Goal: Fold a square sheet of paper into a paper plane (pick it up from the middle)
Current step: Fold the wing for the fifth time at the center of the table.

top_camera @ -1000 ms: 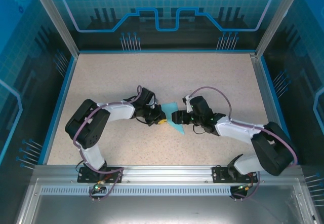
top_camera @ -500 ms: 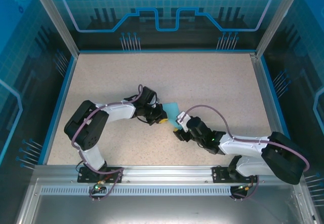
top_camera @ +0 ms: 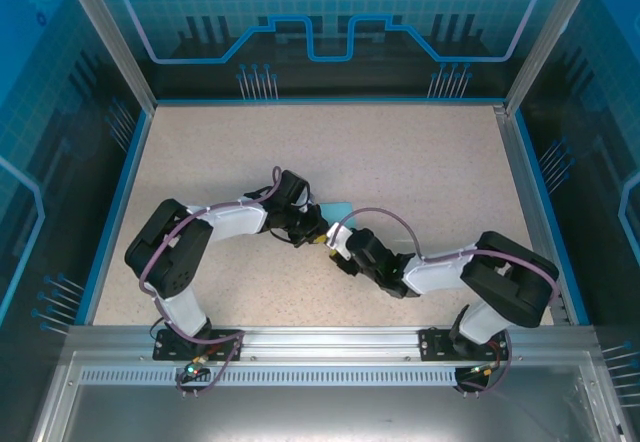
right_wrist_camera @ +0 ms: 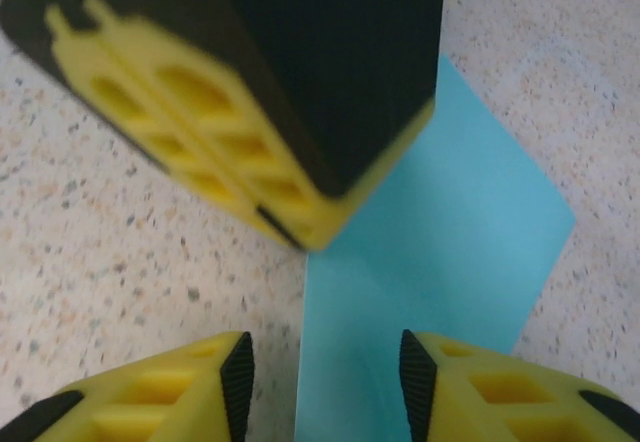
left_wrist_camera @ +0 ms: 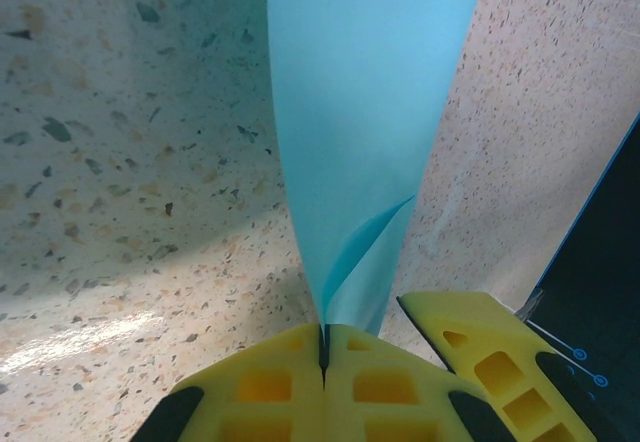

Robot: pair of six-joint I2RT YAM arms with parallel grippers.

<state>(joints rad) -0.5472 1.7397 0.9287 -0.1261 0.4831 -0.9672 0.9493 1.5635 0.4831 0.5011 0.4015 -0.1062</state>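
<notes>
— How many of each thing?
— One sheet of paper (top_camera: pixel 336 210), cyan and folded. Two pincers, the left gripper (left_wrist_camera: pixel 322 342) and the right gripper (right_wrist_camera: pixel 322 362). One speckled table (top_camera: pixel 420 152). In the overhead view they all meet near the centre.
— What is the left one doing?
— Its fingers are pressed together with the sheet's narrow tip pinched between them. The paper widens toward the top of the left wrist frame.
— And the right?
— It is spread apart and grips nothing — the sheet's edge runs between its fingers at the bottom of the right wrist frame, with the left gripper just beyond.
— What has changed since a second ago?
— The right arm has swung from the sheet's right side to below it, and less paper shows overhead. The left arm stayed put.
</notes>
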